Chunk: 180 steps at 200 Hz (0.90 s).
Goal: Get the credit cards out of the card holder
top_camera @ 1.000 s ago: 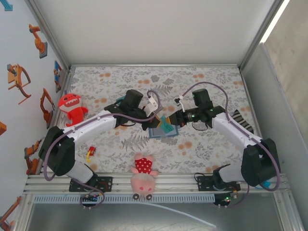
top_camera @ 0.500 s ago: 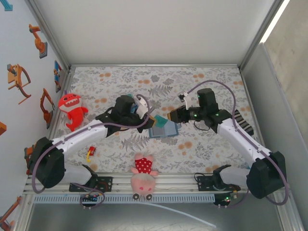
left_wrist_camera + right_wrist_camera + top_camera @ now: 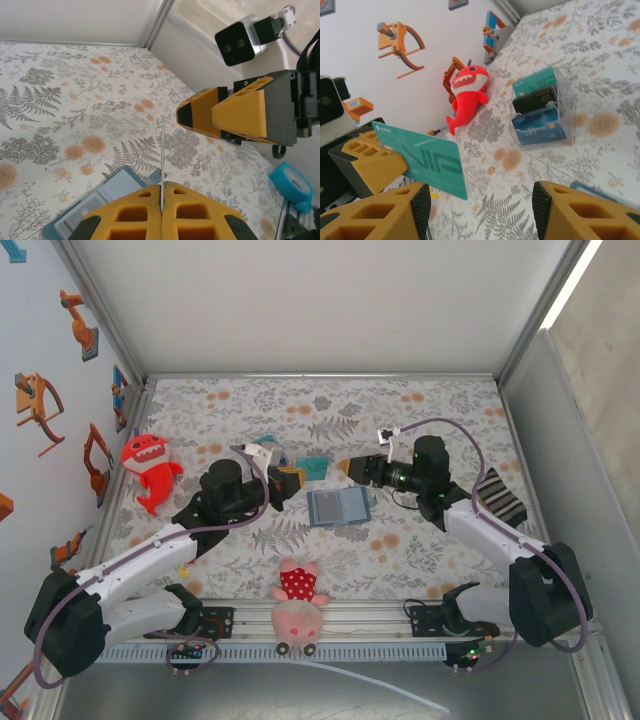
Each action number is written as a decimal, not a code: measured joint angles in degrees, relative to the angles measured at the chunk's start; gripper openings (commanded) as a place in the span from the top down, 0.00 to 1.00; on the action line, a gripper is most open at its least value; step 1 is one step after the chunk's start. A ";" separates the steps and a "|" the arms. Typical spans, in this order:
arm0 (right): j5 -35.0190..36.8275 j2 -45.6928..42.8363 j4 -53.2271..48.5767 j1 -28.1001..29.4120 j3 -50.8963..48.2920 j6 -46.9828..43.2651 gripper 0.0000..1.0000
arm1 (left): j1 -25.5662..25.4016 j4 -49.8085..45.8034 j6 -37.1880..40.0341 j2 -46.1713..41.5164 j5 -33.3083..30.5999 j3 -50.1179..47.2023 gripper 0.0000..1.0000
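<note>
Open tabletop [image 3: 430,420] beyond card holder [image 3: 340,506]; left claw [image 3: 297,477], right claw [image 3: 350,468] close above, pink plush toy [image 3: 298,602] nearside.

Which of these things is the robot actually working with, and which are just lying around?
In the job: card holder, teal card, left gripper gripping it, right gripper.
Lying about: red shark plush, pink plush toy, striped cloth.

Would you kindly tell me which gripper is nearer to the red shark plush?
Left. The left gripper, holding a teal card, is right of the red shark plush; the right gripper sits farther beyond.
</note>
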 measured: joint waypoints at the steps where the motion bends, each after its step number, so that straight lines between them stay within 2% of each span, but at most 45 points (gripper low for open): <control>1: -0.04 0.07 0.26 0.00 0.00 0.11 0.43 | 0.00 0.15 -0.11 0.00 0.00 -0.02 1.00; 32: -1.66 3.23 8.98 1.25 0.00 5.09 0.44 | 0.00 6.75 -5.68 0.17 0.26 -1.33 1.00; 80: -3.63 5.31 14.71 4.68 0.26 7.67 0.47 | 0.00 15.80 -11.63 3.02 1.36 -1.70 1.00; 100: -4.28 6.10 16.15 5.40 0.98 8.68 0.56 | 0.00 18.32 -13.14 4.50 2.16 -1.70 1.00; 116: -4.94 6.32 17.84 5.44 1.33 9.68 0.68 | 0.00 19.54 -14.01 5.33 2.69 -1.70 1.00; 125: -5.18 6.38 18.88 5.44 1.51 9.86 0.78 | 0.09 20.00 -14.38 5.57 2.93 -1.70 1.00; 164: -6.19 6.82 21.40 5.40 1.99 11.67 1.00 | 0.85 21.22 -15.34 5.57 3.74 -1.84 1.00; 180: -6.60 6.91 21.88 5.40 1.99 11.91 1.00 | 1.11 21.00 -15.45 5.31 3.91 -1.84 0.88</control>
